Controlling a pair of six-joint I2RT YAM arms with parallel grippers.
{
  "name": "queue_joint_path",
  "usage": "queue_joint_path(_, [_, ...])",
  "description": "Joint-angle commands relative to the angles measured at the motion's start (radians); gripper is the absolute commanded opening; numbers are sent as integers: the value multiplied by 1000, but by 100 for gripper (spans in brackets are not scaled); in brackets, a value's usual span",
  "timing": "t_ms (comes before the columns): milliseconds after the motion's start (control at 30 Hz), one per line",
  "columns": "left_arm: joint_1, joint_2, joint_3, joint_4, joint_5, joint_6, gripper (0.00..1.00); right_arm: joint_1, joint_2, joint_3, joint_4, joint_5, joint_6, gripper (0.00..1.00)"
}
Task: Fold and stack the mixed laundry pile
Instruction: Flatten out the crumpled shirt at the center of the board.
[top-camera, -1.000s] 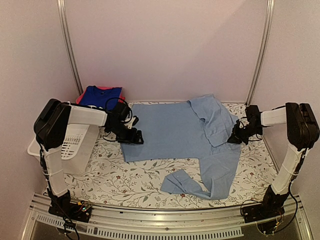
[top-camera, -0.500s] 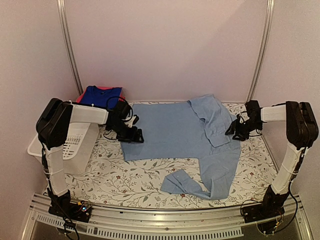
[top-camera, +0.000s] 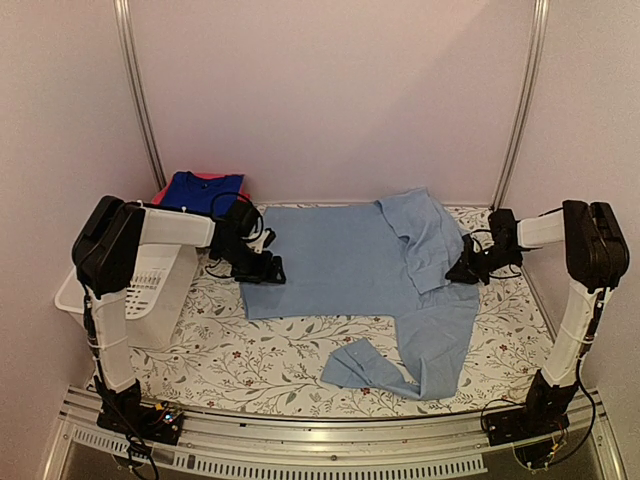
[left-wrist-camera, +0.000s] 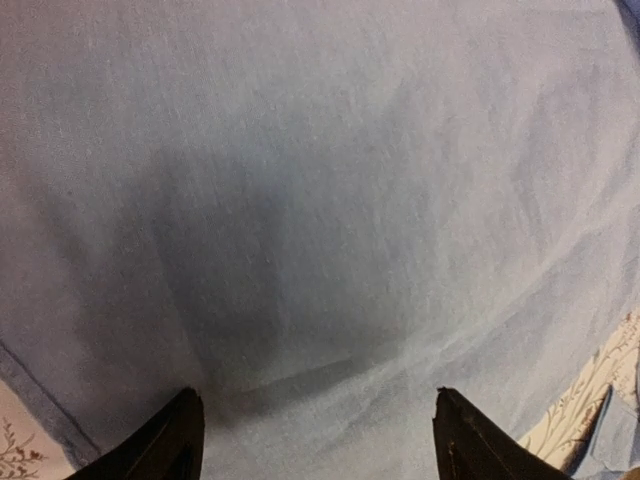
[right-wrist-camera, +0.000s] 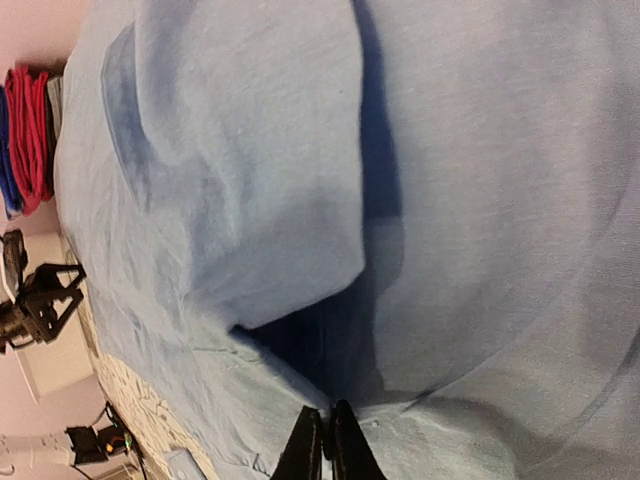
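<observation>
The large pale-blue shirt (top-camera: 340, 260) lies spread on the table, with its right side folded over and a sleeve (top-camera: 365, 365) trailing toward the front. My left gripper (top-camera: 262, 268) is open just above the shirt's left edge, its fingers wide apart over flat cloth (left-wrist-camera: 320, 200). My right gripper (top-camera: 462, 270) is shut at the shirt's right side, pinching cloth (right-wrist-camera: 450, 300) just under the folded flap (right-wrist-camera: 250, 170). A folded royal-blue garment (top-camera: 205, 192) lies on a pink-red one (top-camera: 160, 192) at the back left. I cannot tell which blue piece it is.
A white slotted basket (top-camera: 150, 285) stands at the left edge beside my left arm. The floral tablecloth (top-camera: 260, 350) shows in front of the shirt. Pale walls and two metal rails (top-camera: 140, 100) close the back.
My right gripper has moved a little left, further onto the shirt. My left gripper has stayed in place over the shirt's left edge. The shirt lies much as before.
</observation>
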Motion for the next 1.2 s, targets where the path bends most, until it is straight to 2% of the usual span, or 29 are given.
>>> queue_joint_path(0, [16,29,10,-21,-3,11,79,2,-50,-13,-2,-129,-28,0])
queue_joint_path(167, [18,32,20,-25,-1,9,79,2,-145,31,62,-212,26,0])
queue_joint_path(300, [19,35,35,-37,-6,7,79,3,-87,225,167,-263,134,0])
queue_joint_path(400, [24,31,41,-37,-13,-4,79,4,102,521,269,-313,265,0])
queue_joint_path(467, [28,29,48,-33,-16,-15,79,17,273,781,366,-338,377,0])
queue_joint_path(533, [30,27,53,-24,-21,-30,79,32,432,1120,479,-346,507,0])
queue_joint_path(567, [31,26,57,-22,-22,-34,79,38,542,1226,544,-343,583,2])
queue_joint_path(600, [33,26,61,-22,-24,-38,80,43,599,1293,605,-331,645,17])
queue_joint_path(633, [35,27,68,-22,-28,-40,80,46,654,1307,662,-315,736,47])
queue_joint_path(667, [37,27,76,-21,-29,-42,81,48,679,1300,672,-307,767,68])
queue_joint_path(700, [38,27,82,-18,-25,-42,81,48,697,1268,659,-308,775,81])
queue_joint_path(767, [41,27,99,-19,-22,-42,82,45,680,1137,628,-318,717,95])
queue_joint_path(900, [39,4,123,-14,-18,-33,82,14,490,871,453,-233,469,97])
queue_joint_path(1033, [33,-9,139,21,8,-6,82,3,379,760,219,-112,219,95])
queue_joint_path(1167, [28,53,192,12,35,15,83,1,342,648,114,-103,88,89])
